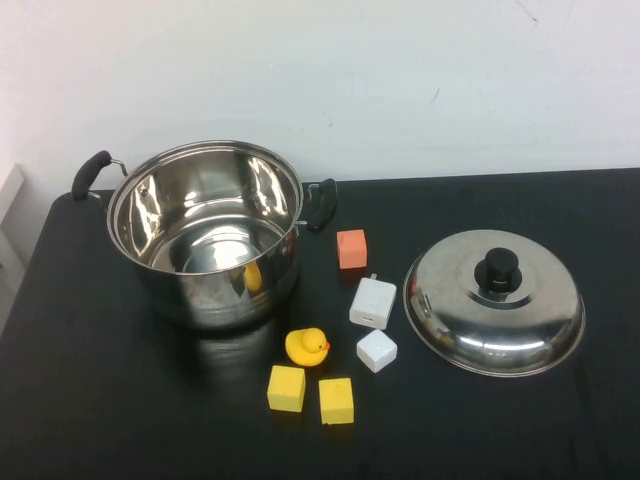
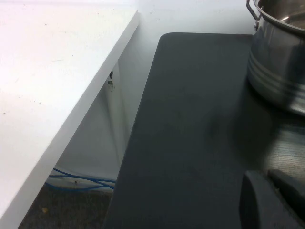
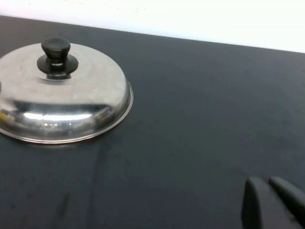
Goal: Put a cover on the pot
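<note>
The pot [image 1: 205, 232], a large shiny steel stockpot with two black side handles, stands open and uncovered at the table's left. Its side also shows in the left wrist view [image 2: 279, 62]. The domed steel lid [image 1: 494, 302] with a black knob [image 1: 497, 271] lies flat on the table at the right, apart from the pot. It also shows in the right wrist view [image 3: 62, 93]. Neither arm shows in the high view. My left gripper [image 2: 267, 175] is shut and empty, high over the table left of the pot. My right gripper [image 3: 266, 181] is shut and empty, to the right of the lid.
Between pot and lid lie an orange cube [image 1: 351, 248], two white blocks [image 1: 373, 302] [image 1: 376, 350], a yellow rubber duck [image 1: 307, 346] and two yellow cubes [image 1: 286, 388] [image 1: 336, 400]. A white surface [image 2: 52, 86] stands beyond the black table's left edge.
</note>
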`<action>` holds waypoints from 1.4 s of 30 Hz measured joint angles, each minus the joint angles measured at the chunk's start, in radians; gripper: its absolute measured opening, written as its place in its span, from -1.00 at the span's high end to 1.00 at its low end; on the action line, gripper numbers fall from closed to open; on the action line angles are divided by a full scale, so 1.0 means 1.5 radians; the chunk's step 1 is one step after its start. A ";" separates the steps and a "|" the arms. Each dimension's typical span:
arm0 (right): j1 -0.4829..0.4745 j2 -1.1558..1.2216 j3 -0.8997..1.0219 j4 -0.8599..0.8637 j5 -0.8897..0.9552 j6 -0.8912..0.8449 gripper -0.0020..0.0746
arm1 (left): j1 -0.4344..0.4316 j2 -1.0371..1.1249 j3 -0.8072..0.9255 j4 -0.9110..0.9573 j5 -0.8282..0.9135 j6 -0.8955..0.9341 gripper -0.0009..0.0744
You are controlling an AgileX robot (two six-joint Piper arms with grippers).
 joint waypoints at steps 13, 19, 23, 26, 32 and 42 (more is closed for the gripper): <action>0.000 0.000 0.000 0.000 0.000 0.000 0.92 | 0.000 0.000 0.000 0.000 0.000 0.000 0.98; 0.000 0.000 0.000 0.000 0.000 0.000 0.92 | 0.000 0.000 0.000 0.000 0.000 0.000 0.98; 0.000 0.000 0.000 0.000 0.000 0.000 0.92 | 0.000 0.000 0.000 0.000 0.000 0.000 0.98; 0.000 0.000 0.000 -0.001 0.000 -0.002 0.92 | 0.000 0.000 0.000 0.000 0.000 0.000 0.98; 0.000 0.000 0.003 0.117 -0.024 0.065 0.92 | 0.000 0.000 0.000 0.000 0.000 0.000 0.98; 0.000 0.000 0.006 0.481 -0.071 0.138 0.92 | 0.000 0.000 0.000 0.000 0.000 0.000 0.98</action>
